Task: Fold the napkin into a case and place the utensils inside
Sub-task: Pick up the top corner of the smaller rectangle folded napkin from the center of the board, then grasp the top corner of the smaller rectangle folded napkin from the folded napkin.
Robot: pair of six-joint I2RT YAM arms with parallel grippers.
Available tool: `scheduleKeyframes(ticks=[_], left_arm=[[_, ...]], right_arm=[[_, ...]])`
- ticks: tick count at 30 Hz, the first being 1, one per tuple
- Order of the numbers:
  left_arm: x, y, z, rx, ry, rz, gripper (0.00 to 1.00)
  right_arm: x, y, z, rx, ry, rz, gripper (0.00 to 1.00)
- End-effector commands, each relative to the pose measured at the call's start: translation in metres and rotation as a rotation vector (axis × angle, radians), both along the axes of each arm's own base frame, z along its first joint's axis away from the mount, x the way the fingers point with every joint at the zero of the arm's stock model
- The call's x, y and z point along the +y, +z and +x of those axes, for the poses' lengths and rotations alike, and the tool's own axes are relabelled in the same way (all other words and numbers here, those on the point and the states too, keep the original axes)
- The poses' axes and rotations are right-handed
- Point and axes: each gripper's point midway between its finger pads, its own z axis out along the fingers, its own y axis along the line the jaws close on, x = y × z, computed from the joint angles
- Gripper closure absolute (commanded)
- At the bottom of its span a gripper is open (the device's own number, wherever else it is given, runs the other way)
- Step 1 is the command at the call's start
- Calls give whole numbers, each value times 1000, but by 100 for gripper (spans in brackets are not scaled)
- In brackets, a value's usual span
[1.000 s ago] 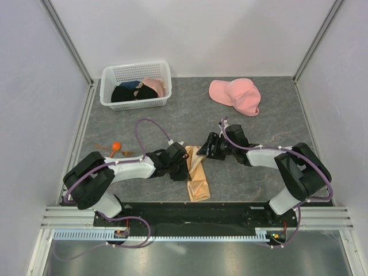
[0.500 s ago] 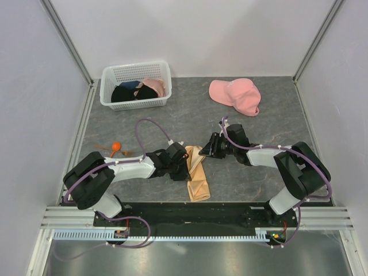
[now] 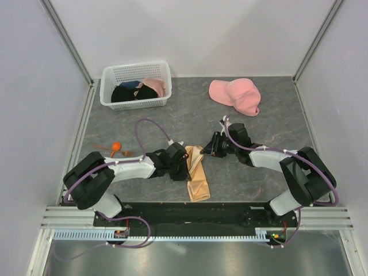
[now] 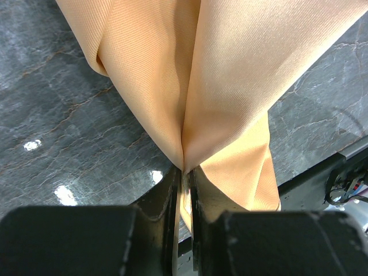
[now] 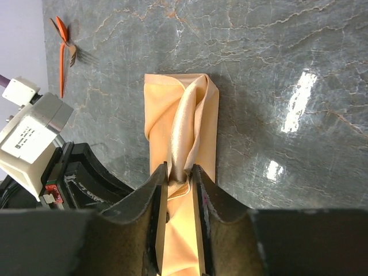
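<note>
Peach-tan shiny cloth napkin (image 3: 197, 175) is lying as a long, part-folded strip on the grey stone-look worktop (image 3: 190, 115) between my arms. I'm pinching its fold with the left pincer (image 4: 184, 171) and a raised ridge with the right pincer (image 5: 179, 172). The thin wooden utensils (image 3: 115, 148) are sitting well off left, so I reckon the case isn't done and nothing's going inside yet.

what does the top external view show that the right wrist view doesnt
Only the top external: the white plastic basket of dark and pink clothes and the pink cloth cap. Both: the raised cloth fold in the right gripper, the shiny peach-tan cloth napkin, the small brown wooden utensils, the grey marbled table.
</note>
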Motion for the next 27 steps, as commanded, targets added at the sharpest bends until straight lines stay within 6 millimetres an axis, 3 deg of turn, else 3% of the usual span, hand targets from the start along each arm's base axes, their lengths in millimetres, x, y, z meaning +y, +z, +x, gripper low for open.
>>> scheduleKeyframes(ticks=[1, 4, 5, 8, 11, 14, 18, 20, 21, 22, 24, 25, 27], left_arm=[[9, -9, -6, 23, 13, 36, 85], [9, -9, -6, 22, 11, 37, 85], [10, -8, -7, 22, 9, 36, 85], [10, -7, -6, 13, 5, 35, 83], [20, 7, -1, -43, 21, 56, 75], [25, 40, 16, -144, 62, 44, 68], [39, 76, 50, -228, 125, 96, 69], [47, 72, 68, -259, 134, 182, 74], [42, 81, 79, -285, 134, 189, 76], [41, 70, 84, -277, 118, 232, 76], [36, 72, 100, -320, 97, 273, 78], [37, 58, 104, -311, 87, 317, 78], [36, 57, 117, -343, 86, 359, 79]], right_arm=[[4, 7, 1, -19, 22, 23, 71], [5, 6, 2, -18, 24, 29, 74], [6, 6, 2, -15, 23, 32, 84], [6, 10, 3, -21, 21, 34, 100], [6, 15, 3, -17, 25, 25, 100], [7, 22, 6, -25, 31, 17, 100], [9, 24, 8, -3, 32, 14, 100], [12, 24, 9, 16, 27, 25, 100], [13, 25, 9, 17, 23, 32, 100], [13, 24, 9, 37, 10, 37, 100], [15, 25, 10, 56, 5, 44, 100], [19, 25, 8, 59, 10, 46, 100], [22, 25, 8, 76, -1, 42, 100]])
